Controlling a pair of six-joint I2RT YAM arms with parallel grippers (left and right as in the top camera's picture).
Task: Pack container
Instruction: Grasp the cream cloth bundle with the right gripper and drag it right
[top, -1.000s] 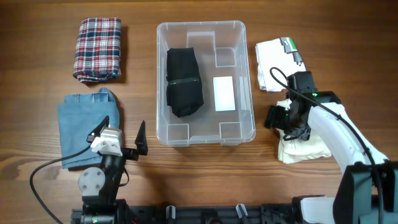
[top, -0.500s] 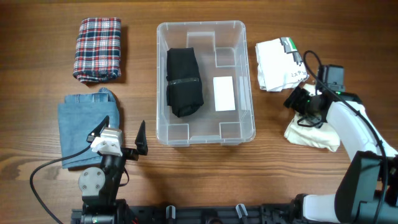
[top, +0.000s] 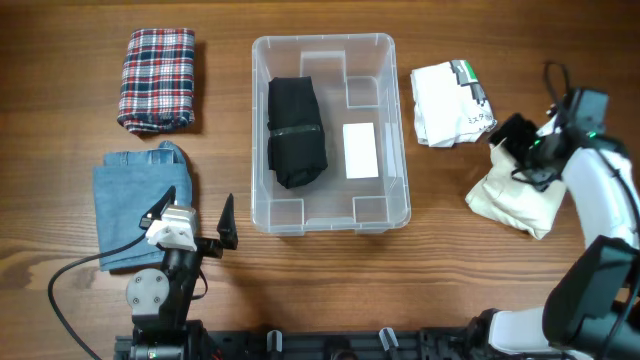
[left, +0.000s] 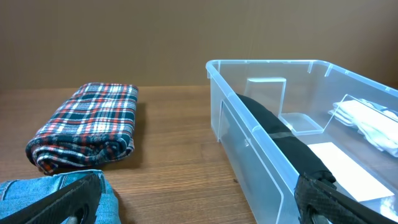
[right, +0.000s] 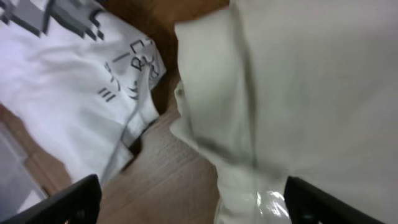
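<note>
With the right claw (top: 520, 150) gaping over the crumpled cream cloth (top: 515, 200) at the desk's right edge, just a loose fold could be pinched and dropped short of the clear plastic rectangular container (top: 325, 40) mid-desk (left claw (top: 196, 214) gaping too).

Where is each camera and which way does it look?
Overhead: above the table, looking straight down at the container, left arm and right arm.
Left wrist: low by the left gripper, facing the plaid cloth and container; dark fingertips show.
Right wrist: on the right gripper, close over the cream cloth and white printed cloth; fingertips show.
Shared: overhead and left wrist both see the black cloth in the container.
</note>
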